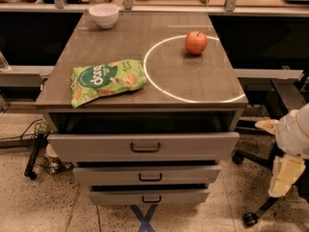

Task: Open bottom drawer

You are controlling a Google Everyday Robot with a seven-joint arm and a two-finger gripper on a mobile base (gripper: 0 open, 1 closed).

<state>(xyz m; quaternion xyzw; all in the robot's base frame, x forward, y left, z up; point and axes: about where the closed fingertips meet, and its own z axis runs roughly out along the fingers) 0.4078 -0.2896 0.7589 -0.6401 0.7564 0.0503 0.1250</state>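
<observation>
Cabinet: a grey three-drawer cabinet [63, 93] is seen from above and in front, standing on a speckled floor
Bottom drawer: the bottom drawer [116, 197] is the lowest of the three grey fronts, just under the middle drawer [106, 174]; only its flat front and small dark handle [151, 198] are shown
Top drawer: the top drawer [87, 146], the widest front, is set below a dark gap under the tabletop
Gripper: the gripper [288, 144] is seen at the right edge of the view, beside the cabinet and well apart from the bottom drawer; nothing is touched by it
Gripper state: apart
Tabletop: a white bowl [104, 14] is placed at the far left corner, a green snack bag [107, 80] lies near the front left edge, and a red apple [196, 42] is set just inside the far side of a white ring [144, 67] marked on the surface
Floor: a blue cross of tape [145, 217] is seen in front of the cabinet, and a chair base with a caster [251, 219] at the lower right
</observation>
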